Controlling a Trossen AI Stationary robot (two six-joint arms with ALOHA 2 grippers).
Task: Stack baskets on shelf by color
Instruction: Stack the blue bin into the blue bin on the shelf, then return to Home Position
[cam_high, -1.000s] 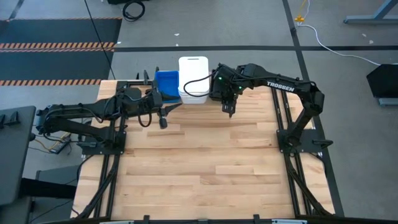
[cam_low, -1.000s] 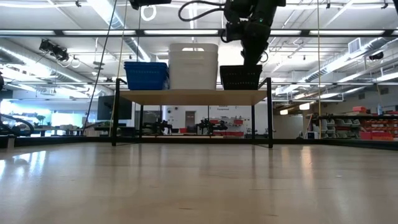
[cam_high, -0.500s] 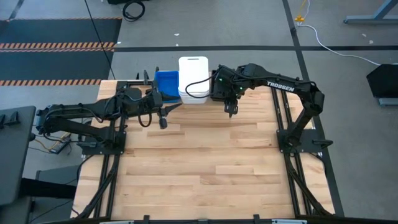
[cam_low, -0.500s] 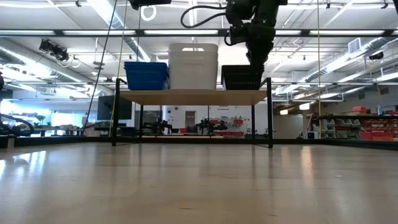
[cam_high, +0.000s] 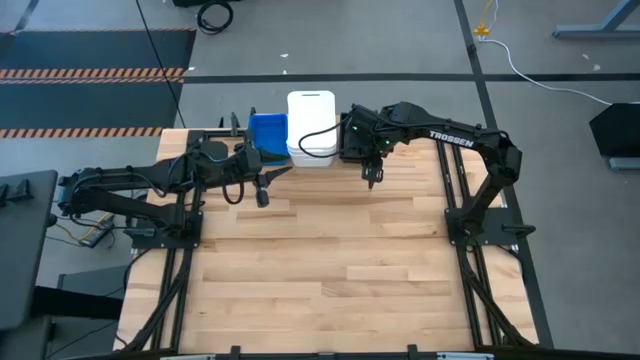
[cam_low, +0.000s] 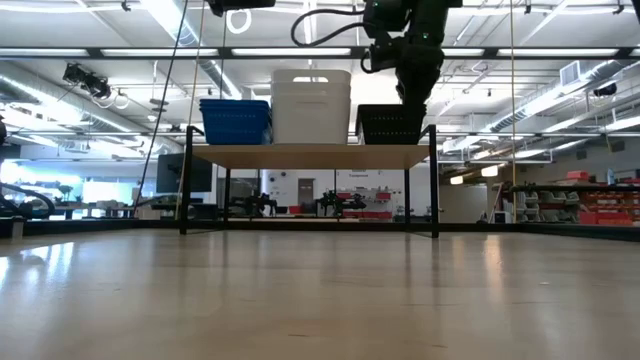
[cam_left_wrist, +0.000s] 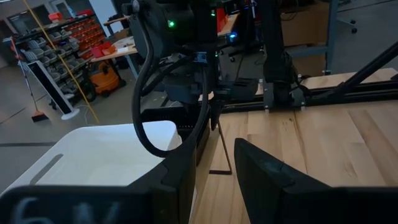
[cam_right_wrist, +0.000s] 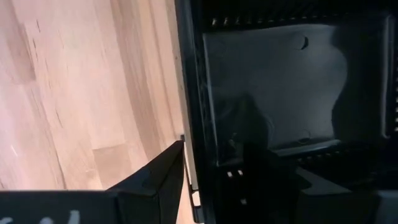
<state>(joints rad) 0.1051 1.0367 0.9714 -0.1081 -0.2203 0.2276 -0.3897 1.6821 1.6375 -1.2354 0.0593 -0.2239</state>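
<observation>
The shelf (cam_low: 310, 155) stands at the far edge of the desk (cam_high: 330, 270), and I place everything by it. On the shelf's left end sits the blue basket stack (cam_low: 236, 121), touching the taller white basket stack (cam_low: 311, 105) at the middle, and the low black basket stack (cam_low: 388, 124) sits on the right end.

My left end effector (cam_high: 262, 194) hangs over the desk just in front of the shelf's left end, near the blue stack. Its fingers (cam_left_wrist: 264, 171) stand apart with nothing between them, pointing past the white stack toward my other arm.

My right end effector (cam_low: 412, 92) hangs above the shelf's right end, over the near rim of the black stack. Its fingers (cam_right_wrist: 155, 177) are spread, one outside the black basket's wall and the other over its inside. I cannot tell whether they touch the rim.
</observation>
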